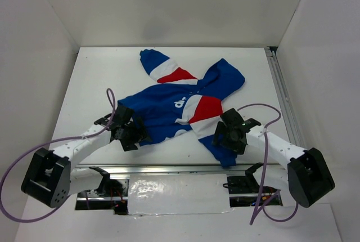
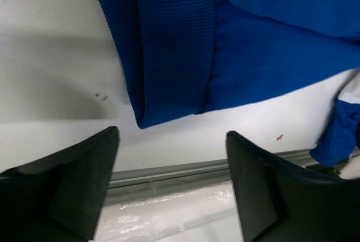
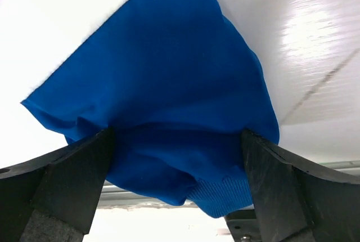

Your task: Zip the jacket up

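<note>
1. Nearest, a metal rail [image 1: 169, 169] runs along the table [image 1: 95, 79] edge, just on the near side of the jacket [image 1: 169, 110].
2. Left gripper [image 2: 171, 140]: fingers spread wide with nothing between them. It hovers just short of the jacket's ribbed hem [image 2: 169, 56] corner, not touching it.
3. Right gripper [image 3: 177, 140]: fingers equally wide. The jacket's near sleeve [image 3: 157, 84] lies bunched between them and reaches both inner faces. We judge it loose, not clamped.
4. The jacket lies crooked and flat mid-table, lettering up. Its hem is toward the left arm, the hood [image 1: 225, 79] far right, the other sleeve [image 1: 160, 65] farthest.
5. We judge the step in hand to be securing the hem so the zipper's foot can be found. We cannot make out the zipper or slider. To do it well, we would pinch only the hem's front edge, keep the cloth flat, and draw the near sleeve aside first.
6. In the way: the red-and-white panel seems to lie across the jacket's front. A purple cable [image 1: 110, 97] arches beside the hem and could snag.
</note>
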Action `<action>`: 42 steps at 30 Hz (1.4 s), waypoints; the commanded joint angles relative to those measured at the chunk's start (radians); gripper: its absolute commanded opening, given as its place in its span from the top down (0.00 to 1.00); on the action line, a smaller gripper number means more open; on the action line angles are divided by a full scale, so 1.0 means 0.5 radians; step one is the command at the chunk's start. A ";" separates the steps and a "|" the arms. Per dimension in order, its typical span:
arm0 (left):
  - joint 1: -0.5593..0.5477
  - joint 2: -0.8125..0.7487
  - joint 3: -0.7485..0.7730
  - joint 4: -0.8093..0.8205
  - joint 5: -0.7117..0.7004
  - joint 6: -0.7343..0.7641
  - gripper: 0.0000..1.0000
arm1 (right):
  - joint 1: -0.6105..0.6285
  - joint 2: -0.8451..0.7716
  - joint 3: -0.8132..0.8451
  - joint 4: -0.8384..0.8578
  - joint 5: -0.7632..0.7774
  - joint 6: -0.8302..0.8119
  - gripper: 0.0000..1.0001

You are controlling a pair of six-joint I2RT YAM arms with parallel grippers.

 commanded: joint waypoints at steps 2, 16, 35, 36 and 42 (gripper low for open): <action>-0.065 0.133 0.066 0.076 -0.109 -0.073 0.18 | 0.052 0.115 -0.002 0.110 -0.020 0.064 0.01; -0.031 0.385 0.348 0.272 -0.229 0.120 1.00 | 0.022 0.024 0.157 0.294 0.170 0.043 1.00; 0.453 0.288 2.446 0.347 0.250 0.869 1.00 | -0.843 0.568 2.917 0.580 -0.494 -0.730 1.00; 0.451 0.174 2.247 0.419 0.259 0.860 1.00 | -0.862 0.373 2.730 0.640 -0.507 -0.731 1.00; 0.371 -0.501 0.818 0.362 0.149 0.530 1.00 | -0.905 -0.025 1.663 0.487 -0.403 -0.758 0.98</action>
